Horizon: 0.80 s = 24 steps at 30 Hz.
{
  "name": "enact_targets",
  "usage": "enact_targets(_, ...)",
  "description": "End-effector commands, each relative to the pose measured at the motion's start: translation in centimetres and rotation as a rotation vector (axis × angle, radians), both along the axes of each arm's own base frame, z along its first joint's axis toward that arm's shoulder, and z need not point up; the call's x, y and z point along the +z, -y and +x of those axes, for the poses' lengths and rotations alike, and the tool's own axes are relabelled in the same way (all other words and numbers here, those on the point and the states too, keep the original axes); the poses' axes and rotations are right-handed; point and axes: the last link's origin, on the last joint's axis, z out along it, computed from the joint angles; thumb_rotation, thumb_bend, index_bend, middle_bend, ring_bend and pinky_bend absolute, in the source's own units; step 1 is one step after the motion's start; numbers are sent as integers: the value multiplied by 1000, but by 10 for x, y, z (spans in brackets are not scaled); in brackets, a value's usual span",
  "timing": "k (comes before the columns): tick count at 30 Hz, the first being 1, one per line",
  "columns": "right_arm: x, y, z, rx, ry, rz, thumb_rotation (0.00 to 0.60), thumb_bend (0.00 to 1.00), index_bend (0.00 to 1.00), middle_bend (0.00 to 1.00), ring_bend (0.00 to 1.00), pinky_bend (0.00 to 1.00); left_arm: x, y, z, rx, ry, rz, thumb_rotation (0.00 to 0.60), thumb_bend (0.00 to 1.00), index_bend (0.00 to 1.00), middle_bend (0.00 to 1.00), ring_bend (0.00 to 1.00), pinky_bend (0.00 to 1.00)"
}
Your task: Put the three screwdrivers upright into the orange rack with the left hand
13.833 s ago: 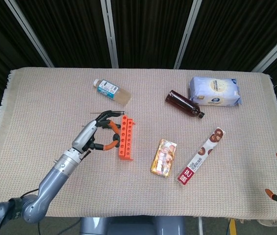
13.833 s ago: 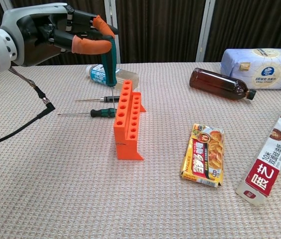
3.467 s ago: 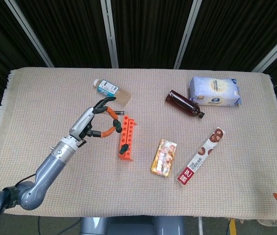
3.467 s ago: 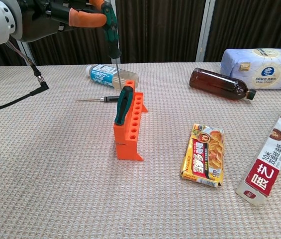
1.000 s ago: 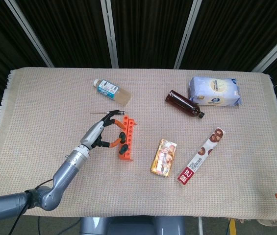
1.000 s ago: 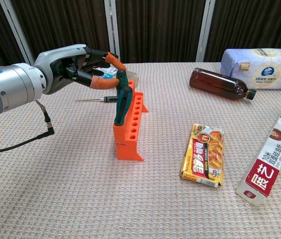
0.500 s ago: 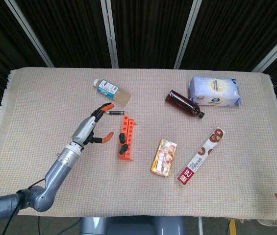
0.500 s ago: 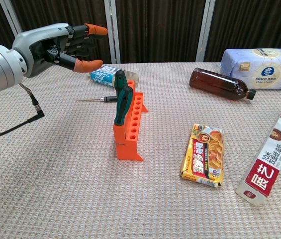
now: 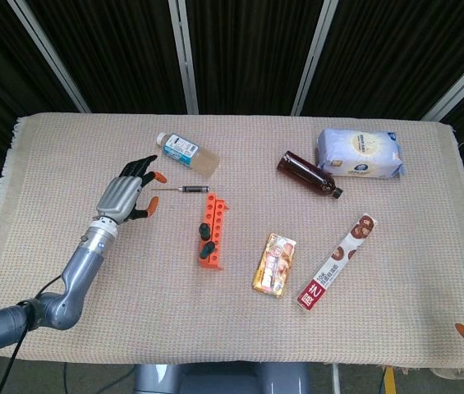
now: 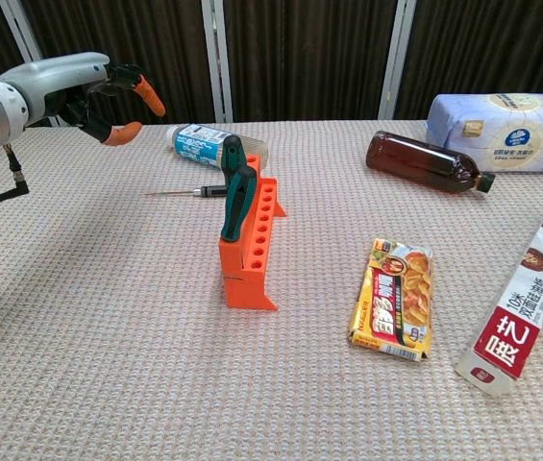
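Two screwdrivers [image 10: 235,192] stood in the orange rack [image 10: 250,245]; the left hand [image 10: 108,101] had let go and drawn back, empty and spread. One screwdriver [image 9: 184,190] lay, apparently untouched, behind the rack, awaiting pickup

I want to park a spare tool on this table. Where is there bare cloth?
Free: the near-left cloth in front of the orange rack, and the far middle between water bottle and brown bottle. Crowded: right of the rack, around the snack packet and biscuit pack.
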Motion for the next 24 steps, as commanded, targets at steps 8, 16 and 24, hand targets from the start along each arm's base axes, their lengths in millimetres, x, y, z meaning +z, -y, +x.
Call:
enact_targets(8, 0, -1, 5, 1, -10, -3, 600, 0, 91, 0, 0, 0, -46, -37, 15, 34, -340, 32, 600, 357, 327, 0, 0, 0)
enact_targets(16, 4, -4, 5, -14, -20, -12, 600, 0, 91, 0, 0, 0, -75, -43, 34, 17, -426, 25, 600, 355, 321, 0, 0, 0)
enact_targets(24, 7, -5, 6, -22, -25, -17, 600, 0, 91, 0, 0, 0, -92, -50, 42, 4, -489, 20, 600, 357, 299, 0, 0, 0)
